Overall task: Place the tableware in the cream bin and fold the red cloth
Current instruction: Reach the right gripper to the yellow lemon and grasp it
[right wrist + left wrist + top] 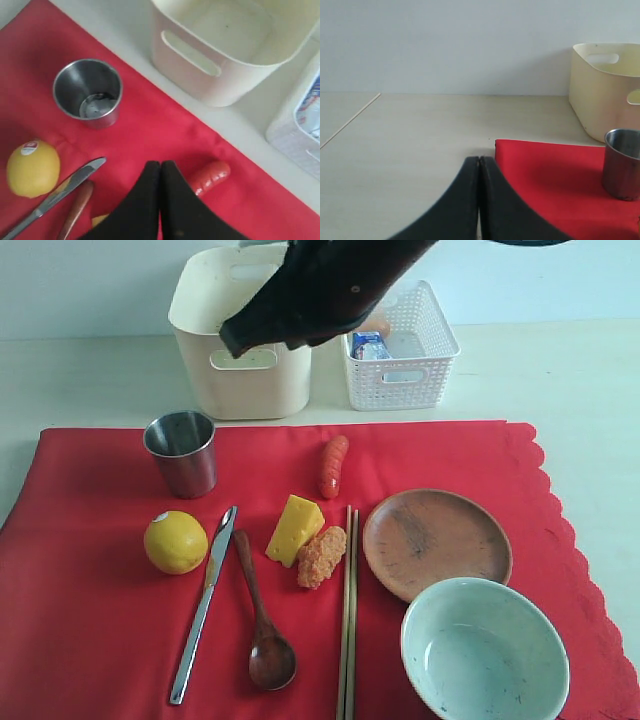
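This looks like a lab-style test bench: a pale wood-grain table stands against a plain pale wall across the top of the frame, and a red cloth over the lower frame carries tableware and food pieces scattered loosely at various angles.

A dark arm hides part of the cream bin, and the chopsticks run past the bottom edge.

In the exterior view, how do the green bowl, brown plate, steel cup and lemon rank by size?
Pale green bowl, though probably nearest the camera
Brown plate
Steel cup
Lemon, close to the cup
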`<state>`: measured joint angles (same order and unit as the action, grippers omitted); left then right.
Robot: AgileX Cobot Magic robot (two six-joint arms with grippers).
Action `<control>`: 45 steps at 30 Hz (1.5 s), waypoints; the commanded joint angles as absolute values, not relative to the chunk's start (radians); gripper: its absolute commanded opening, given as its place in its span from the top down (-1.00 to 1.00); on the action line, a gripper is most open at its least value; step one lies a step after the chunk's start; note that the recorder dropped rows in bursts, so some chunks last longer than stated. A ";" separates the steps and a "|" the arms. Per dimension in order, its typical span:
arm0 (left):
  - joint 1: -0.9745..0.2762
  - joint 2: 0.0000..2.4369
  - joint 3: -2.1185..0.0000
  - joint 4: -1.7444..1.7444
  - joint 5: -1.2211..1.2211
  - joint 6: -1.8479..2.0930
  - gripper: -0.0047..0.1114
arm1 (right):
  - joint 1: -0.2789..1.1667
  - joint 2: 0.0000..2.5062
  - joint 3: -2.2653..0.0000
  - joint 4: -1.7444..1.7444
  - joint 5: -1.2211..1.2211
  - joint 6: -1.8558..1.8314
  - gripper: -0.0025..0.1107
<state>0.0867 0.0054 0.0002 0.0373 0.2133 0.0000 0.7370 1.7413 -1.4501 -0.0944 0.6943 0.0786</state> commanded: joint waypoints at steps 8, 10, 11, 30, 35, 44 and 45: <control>0.088 0.000 0.000 0.030 0.210 0.000 0.92 | 0.856 1.880 -1.453 -0.086 0.700 0.083 0.96; 0.088 0.000 0.000 0.030 0.210 0.000 0.92 | 0.866 1.905 -1.453 -0.086 0.698 0.095 0.96; 0.088 0.000 0.000 0.030 0.210 0.000 0.92 | 0.872 1.919 -1.453 -0.086 0.696 0.102 0.96; 0.088 0.000 0.000 0.030 0.210 0.000 0.92 | 0.935 2.021 -1.453 -0.033 0.519 0.138 -0.11; 0.088 0.000 0.000 0.030 0.210 0.000 0.92 | 0.954 2.048 -1.453 -0.024 0.456 0.112 -0.29; 0.088 0.000 0.000 0.030 0.210 0.000 0.92 | 0.954 2.152 -1.453 -0.017 0.411 0.112 -0.29; 0.088 0.000 0.000 0.030 0.210 0.000 0.92 | 0.954 2.160 -1.453 -0.017 0.404 0.112 -0.29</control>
<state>0.0867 0.0054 0.0002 0.0373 0.2133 0.0000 0.9528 2.1374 -1.4501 -0.0093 0.4336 0.1192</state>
